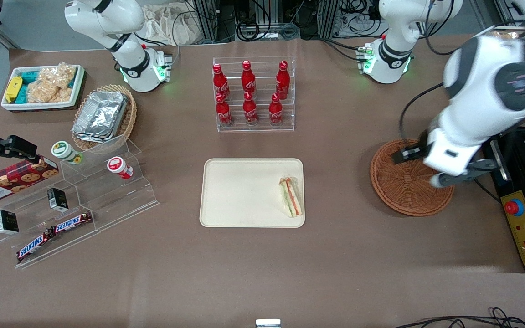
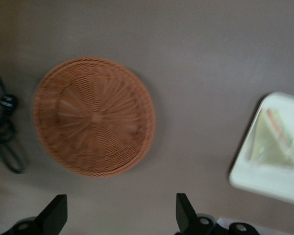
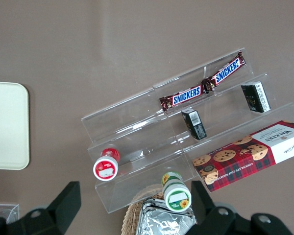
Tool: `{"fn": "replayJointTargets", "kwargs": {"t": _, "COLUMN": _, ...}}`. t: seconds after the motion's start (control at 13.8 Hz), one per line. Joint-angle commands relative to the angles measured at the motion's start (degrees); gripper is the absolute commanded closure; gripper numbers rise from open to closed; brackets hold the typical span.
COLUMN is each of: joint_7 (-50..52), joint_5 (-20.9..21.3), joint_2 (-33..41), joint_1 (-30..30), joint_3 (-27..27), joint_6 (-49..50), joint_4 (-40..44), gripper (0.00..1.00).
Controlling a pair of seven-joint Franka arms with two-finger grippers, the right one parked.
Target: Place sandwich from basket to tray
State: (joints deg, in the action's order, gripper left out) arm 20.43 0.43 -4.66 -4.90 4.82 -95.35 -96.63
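Observation:
The sandwich (image 1: 291, 196) lies in its clear wrap on the cream tray (image 1: 239, 191), near the tray's end toward the working arm. It also shows in the left wrist view (image 2: 274, 142) on the tray (image 2: 264, 178). The reddish-brown round basket (image 1: 404, 191) is empty; it also shows in the left wrist view (image 2: 93, 117). My left gripper (image 1: 419, 166) hangs high above the basket. It is open and empty, with its two fingers wide apart in the left wrist view (image 2: 119, 200).
A rack of red cola bottles (image 1: 253, 93) stands farther from the front camera than the tray. A black control box with a red button (image 1: 522, 228) sits beside the basket. A clear stepped shelf (image 1: 84, 200) with snacks, a foil-filled oval basket (image 1: 103, 116) and a white bin (image 1: 43, 86) lie toward the parked arm's end.

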Motion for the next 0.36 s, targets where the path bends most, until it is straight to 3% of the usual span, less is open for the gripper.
{"fn": "replayJointTargets", "kwargs": {"t": 0.0, "joint_7": -14.7, "joint_5": -1.1, "joint_2": -0.4, "joint_1": -0.7, "joint_3": -4.5, "joint_6": 6.4, "joint_4": 4.8, "gripper": 0.0}}
{"fn": "replayJointTargets", "kwargs": {"t": 0.29, "joint_7": -23.6, "joint_5": -0.1, "joint_2": -1.6, "joint_1": -0.3, "joint_3": -6.7, "joint_6": 7.4, "joint_4": 8.7, "gripper": 0.0}}
